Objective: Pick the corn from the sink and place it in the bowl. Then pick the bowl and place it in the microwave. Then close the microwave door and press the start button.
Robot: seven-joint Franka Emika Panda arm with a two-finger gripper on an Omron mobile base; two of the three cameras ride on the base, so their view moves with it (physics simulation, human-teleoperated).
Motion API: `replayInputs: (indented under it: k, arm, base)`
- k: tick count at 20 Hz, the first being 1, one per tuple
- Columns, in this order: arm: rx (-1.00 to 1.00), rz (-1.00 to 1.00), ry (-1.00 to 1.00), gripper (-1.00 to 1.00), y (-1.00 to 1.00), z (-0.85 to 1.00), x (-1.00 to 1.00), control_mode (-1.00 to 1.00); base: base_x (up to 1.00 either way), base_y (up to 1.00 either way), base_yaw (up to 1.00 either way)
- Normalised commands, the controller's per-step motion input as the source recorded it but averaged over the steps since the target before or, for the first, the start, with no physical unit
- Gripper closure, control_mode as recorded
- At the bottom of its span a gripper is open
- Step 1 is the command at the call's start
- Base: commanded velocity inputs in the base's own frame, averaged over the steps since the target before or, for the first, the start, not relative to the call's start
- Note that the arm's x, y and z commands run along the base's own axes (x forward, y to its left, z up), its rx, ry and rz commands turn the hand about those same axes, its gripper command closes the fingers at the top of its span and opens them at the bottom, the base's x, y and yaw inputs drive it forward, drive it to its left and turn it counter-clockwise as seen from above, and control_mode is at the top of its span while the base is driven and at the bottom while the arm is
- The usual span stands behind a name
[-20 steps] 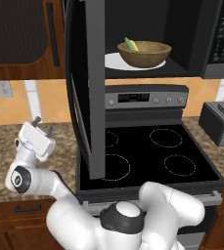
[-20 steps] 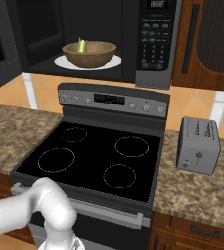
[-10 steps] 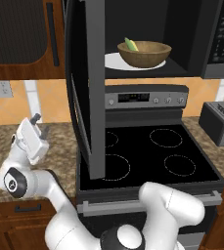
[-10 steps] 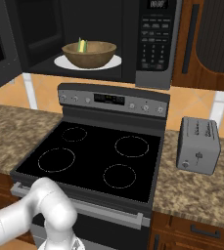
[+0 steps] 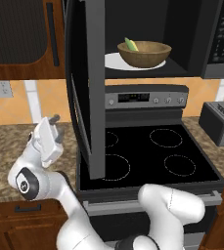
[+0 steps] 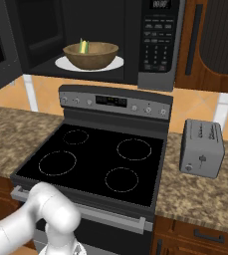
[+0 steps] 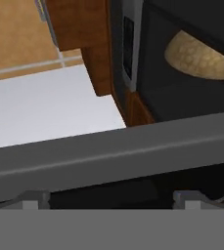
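The microwave point(image 5: 182, 39) stands open above the stove. Inside it, the tan bowl point(image 5: 144, 53) point(image 6: 90, 54) rests on a white plate point(image 5: 114, 61), and the yellow corn point(image 5: 131, 44) point(image 6: 83, 47) lies in the bowl. The microwave door point(image 5: 86, 88) swings out to the left, edge-on to me. My gripper point(image 5: 58, 129) is open and empty, just left of the door's lower part and a little apart from it. In the hand view the gripper point(image 7: 111, 199) faces the door's grey frame point(image 7: 108, 156) close up. The button panel point(image 6: 158, 40) is on the microwave's right. The sink is out of view.
A black glass-top stove point(image 5: 147, 156) lies below the microwave. A steel toaster point(image 6: 202, 147) stands on the granite counter point(image 6: 200, 189) to the right. Brown wooden cabinets point(image 5: 20, 34) hang left of the door, above more counter point(image 5: 6, 146).
My hand has shifted right, closer to the open microwave door. The jaws stayed open, and the bowl and corn have not moved.
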Motion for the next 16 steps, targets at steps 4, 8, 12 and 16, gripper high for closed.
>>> replayInputs:
  k: [4,8,12,16]
  arm:
    - [0.04,-0.14,0.02,-1.0,-0.94,0.06,-0.03,-1.0]
    - [0.06,-0.14,0.01,-1.0,-0.95,0.12,-0.05,-1.0]
    - [0.1,-0.14,0.02,-1.0,-0.95,0.13,-0.08,-1.0]
    - [0.06,-0.06,0.0,-1.0,-0.61,-0.01,-0.08,-1.0]
  base:
    - [0.0,0.0,0.0]
    - [0.0,0.0,0.0]
    - [0.0,0.0,0.0]
    - [0.0,0.0,0.0]
